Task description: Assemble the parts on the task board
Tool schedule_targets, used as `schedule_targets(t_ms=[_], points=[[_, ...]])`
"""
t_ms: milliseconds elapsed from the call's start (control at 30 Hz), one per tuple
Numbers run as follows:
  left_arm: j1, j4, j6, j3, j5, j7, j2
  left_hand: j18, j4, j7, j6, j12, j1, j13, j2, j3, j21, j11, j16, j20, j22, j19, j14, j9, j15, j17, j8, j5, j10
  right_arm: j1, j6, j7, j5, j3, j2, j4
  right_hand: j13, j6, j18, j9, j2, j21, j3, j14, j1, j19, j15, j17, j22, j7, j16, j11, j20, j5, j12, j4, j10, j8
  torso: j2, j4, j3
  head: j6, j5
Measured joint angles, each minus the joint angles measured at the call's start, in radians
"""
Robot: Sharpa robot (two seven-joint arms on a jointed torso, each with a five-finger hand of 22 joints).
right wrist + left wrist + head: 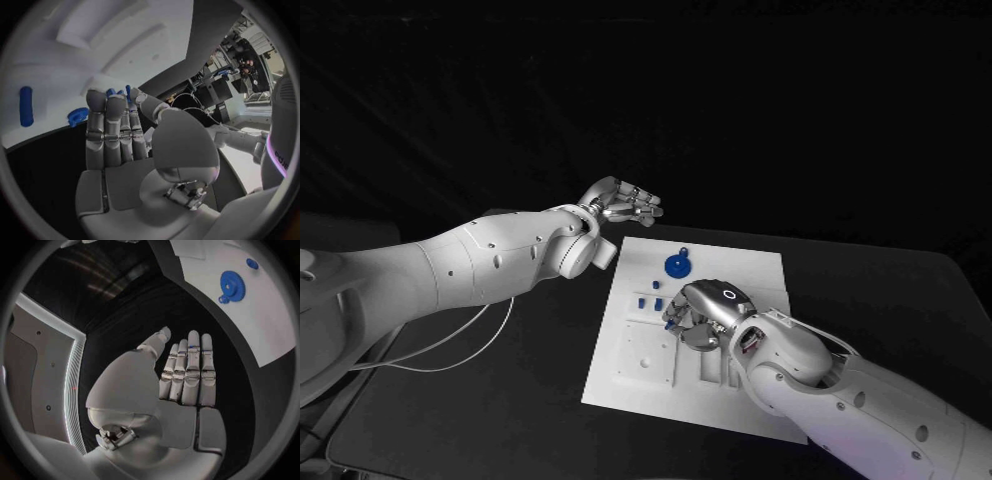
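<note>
Parts lie on the white task board [747, 262] in the middle of the black desk [502, 390]: a blue gear [678, 265] near its far edge and small blue pieces [646, 301] beside my right hand [704, 312]. That hand rests low over the board, and its fingers [105, 131] hold a small blue piece. My left hand [623, 203] hovers off the board's far corner, fingers [190, 366] straight, side by side, holding nothing.
</note>
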State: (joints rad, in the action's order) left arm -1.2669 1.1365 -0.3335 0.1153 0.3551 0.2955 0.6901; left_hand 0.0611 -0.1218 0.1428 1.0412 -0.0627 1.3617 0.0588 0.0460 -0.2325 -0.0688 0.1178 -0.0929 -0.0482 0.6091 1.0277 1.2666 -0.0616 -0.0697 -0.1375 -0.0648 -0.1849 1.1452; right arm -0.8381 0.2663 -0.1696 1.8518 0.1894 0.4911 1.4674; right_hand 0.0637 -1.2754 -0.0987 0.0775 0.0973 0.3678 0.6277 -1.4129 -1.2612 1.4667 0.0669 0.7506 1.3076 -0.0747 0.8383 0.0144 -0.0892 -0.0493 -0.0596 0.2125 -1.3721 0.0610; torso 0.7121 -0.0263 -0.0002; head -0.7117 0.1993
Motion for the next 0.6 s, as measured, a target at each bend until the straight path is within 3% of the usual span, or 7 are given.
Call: schedule_targets(t_ms=[167,600], points=[[0.0,0.0,-0.002,0.0,-0.001,0.0,-0.002,0.0,0.0,0.0,0.0,0.0,0.0,0.0,0.0,0.0,0.0,0.0,0.0,0.0,0.0,0.0,0.0,0.0,0.0,0.0,0.0,0.0,0.0,0.002,-0.013,-0.005,0.021,-0.02,-0.019,-0.019,0.0,0.0,0.0,0.0,0.0,0.0,0.003,0.0,0.0,0.0,0.0,0.0,0.0,0.0,0.0,0.0,0.0,0.0,0.001,0.003,0.0,0.0,0.0,-0.0011,0.0007,-0.005,0.006],[0.0,0.001,-0.002,0.0,-0.001,0.0,-0.009,0.0,0.0,0.0,0.0,0.0,0.0,0.0,0.0,0.0,0.0,0.0,0.004,0.0,-0.002,0.0,0.0,0.0,0.0,0.0,0.0,0.0,0.0,0.009,-0.032,-0.018,0.051,-0.041,-0.038,-0.041,0.0,0.002,0.003,0.0,0.0,0.013,0.006,-0.003,0.0,0.0,0.003,0.0,0.0,-0.001,0.0,0.0,0.0,0.003,0.003,0.009,0.0,0.0,0.001,-0.0009,0.0012,-0.019,0.019]])
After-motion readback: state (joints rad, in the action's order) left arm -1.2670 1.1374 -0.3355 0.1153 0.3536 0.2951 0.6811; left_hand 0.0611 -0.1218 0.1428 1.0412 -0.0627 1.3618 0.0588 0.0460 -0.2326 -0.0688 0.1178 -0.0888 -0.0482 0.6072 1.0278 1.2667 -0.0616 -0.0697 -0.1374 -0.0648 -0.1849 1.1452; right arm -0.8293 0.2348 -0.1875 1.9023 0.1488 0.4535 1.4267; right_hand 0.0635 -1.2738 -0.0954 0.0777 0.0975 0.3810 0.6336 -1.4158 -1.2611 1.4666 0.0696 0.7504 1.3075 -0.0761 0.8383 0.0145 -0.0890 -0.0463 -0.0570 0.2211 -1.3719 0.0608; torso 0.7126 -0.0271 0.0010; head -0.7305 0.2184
